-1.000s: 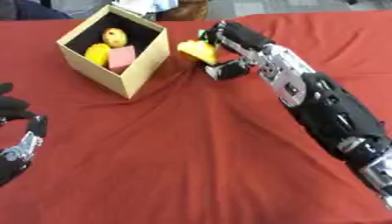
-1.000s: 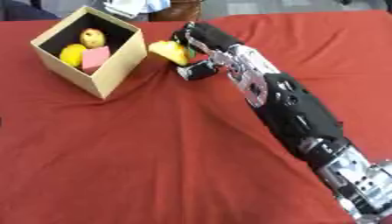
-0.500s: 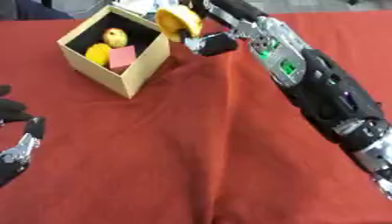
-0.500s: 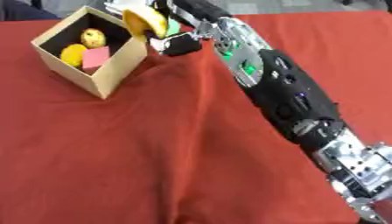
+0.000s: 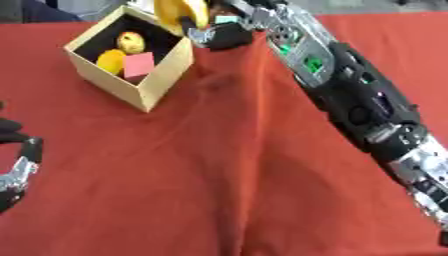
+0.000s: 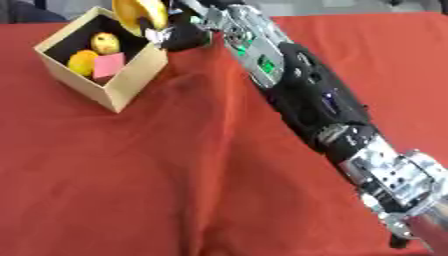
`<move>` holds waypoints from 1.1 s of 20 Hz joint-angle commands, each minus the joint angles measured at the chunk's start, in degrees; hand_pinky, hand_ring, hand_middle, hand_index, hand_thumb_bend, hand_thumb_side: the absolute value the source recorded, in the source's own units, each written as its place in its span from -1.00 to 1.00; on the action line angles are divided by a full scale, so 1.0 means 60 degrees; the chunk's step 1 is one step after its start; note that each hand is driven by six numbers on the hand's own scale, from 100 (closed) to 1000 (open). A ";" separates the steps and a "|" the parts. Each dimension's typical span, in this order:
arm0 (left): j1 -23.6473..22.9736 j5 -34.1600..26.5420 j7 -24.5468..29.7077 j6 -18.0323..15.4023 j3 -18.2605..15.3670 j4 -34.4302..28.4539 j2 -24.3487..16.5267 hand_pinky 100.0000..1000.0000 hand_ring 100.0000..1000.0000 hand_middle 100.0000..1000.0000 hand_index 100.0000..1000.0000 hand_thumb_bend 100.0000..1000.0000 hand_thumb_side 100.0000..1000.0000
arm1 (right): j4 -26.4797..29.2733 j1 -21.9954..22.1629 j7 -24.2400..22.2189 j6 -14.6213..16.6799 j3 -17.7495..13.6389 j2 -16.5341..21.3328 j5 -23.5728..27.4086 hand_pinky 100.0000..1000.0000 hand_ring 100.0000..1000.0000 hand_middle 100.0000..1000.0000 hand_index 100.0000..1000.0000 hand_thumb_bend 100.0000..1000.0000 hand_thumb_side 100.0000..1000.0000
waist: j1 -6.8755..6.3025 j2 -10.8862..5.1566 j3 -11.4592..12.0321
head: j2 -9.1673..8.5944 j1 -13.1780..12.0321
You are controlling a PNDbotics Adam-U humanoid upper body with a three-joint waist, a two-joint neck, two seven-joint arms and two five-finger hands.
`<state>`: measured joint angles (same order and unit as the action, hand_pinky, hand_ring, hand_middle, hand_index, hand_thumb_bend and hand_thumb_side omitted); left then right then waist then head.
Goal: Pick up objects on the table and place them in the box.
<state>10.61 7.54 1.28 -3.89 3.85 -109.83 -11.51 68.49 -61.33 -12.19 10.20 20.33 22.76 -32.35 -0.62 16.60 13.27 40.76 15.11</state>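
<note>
The right hand (image 5: 223, 32) was shown extended across the red-covered tabletop (image 5: 227, 170), its fingers curled round a yellow object (image 5: 179, 12) held above the far right corner of the open cardboard box (image 5: 149, 82). Inside the box lay two yellow rounded objects (image 5: 121, 51) and a pink block (image 5: 138, 64). The left hand (image 5: 16, 160) was seen at the lower left edge, fingers relaxed.

A matt red cloth (image 5: 201, 175) covered the tabletop, softly creased near its middle. The open tan cardboard box (image 5: 159, 75) looked dull and papery, its inside dark. The smooth yellow object (image 5: 179, 12) had a slight plastic sheen. The right robot hand (image 5: 229, 35) was matt black plastic with silver metal joints.
</note>
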 commanded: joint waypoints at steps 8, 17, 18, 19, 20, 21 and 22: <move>0.0015 -0.0078 0.0132 -0.0034 0.0059 -0.0122 -0.0157 0.29 0.02 0.02 0.59 -0.33 -0.69 | -0.0631 -0.0375 -0.0065 0.0329 -0.0167 -0.0366 -0.0581 0.37 0.36 0.09 0.43 -0.94 -0.29 | 0.0028 -0.0432 0.0187 | -0.0024 0.0346; 0.0008 -0.0196 0.0343 -0.0030 0.0256 -0.0089 -0.0116 0.29 0.02 0.02 0.59 -0.34 -0.69 | -0.2419 -0.0545 -0.0489 0.0291 -0.0678 -0.1308 -0.2013 0.36 0.39 0.24 0.61 -0.77 -0.18 | 0.0083 -0.0574 0.0988 | -0.0102 0.1003; 0.0006 -0.0200 0.0340 -0.0024 0.0255 -0.0084 -0.0115 0.29 0.02 0.02 0.59 -0.33 -0.69 | -0.2532 -0.0544 -0.0391 0.0271 -0.0735 -0.1339 -0.2201 0.36 0.38 0.24 0.60 -0.78 -0.16 | 0.0078 -0.0578 0.1008 | -0.0100 0.1031; 0.0004 -0.0203 0.0342 -0.0020 0.0263 -0.0080 -0.0109 0.29 0.02 0.02 0.59 -0.34 -0.69 | -0.2646 -0.0542 -0.0279 0.0196 -0.0788 -0.1356 -0.2372 0.36 0.38 0.23 0.60 -0.78 -0.16 | 0.0074 -0.0584 0.1035 | -0.0095 0.1060; 0.0000 -0.0206 0.0346 -0.0019 0.0269 -0.0078 -0.0103 0.29 0.02 0.01 0.59 -0.33 -0.69 | -0.2774 -0.0536 -0.0150 0.0098 -0.0862 -0.1358 -0.2538 0.36 0.39 0.26 0.61 -0.77 -0.16 | 0.0070 -0.0589 0.1057 | -0.0095 0.1077; -0.0005 -0.0207 0.0349 -0.0020 0.0273 -0.0077 -0.0099 0.29 0.02 0.01 0.59 -0.33 -0.69 | -0.2902 -0.0535 -0.0002 -0.0035 -0.0943 -0.1359 -0.2705 0.36 0.39 0.27 0.61 -0.76 -0.16 | 0.0067 -0.0592 0.1076 | -0.0099 0.1087; -0.0014 -0.0208 0.0346 -0.0016 0.0268 -0.0072 -0.0097 0.29 0.02 0.01 0.59 -0.33 -0.69 | -0.3030 -0.0532 0.0160 -0.0184 -0.1038 -0.1348 -0.2876 0.36 0.40 0.30 0.63 -0.74 -0.16 | 0.0064 -0.0592 0.1083 | -0.0108 0.1087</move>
<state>10.15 6.55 3.23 -3.88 5.41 -109.69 -11.52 50.57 -63.01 -12.31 9.76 15.12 14.32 -48.14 -0.60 14.91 19.69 40.70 21.34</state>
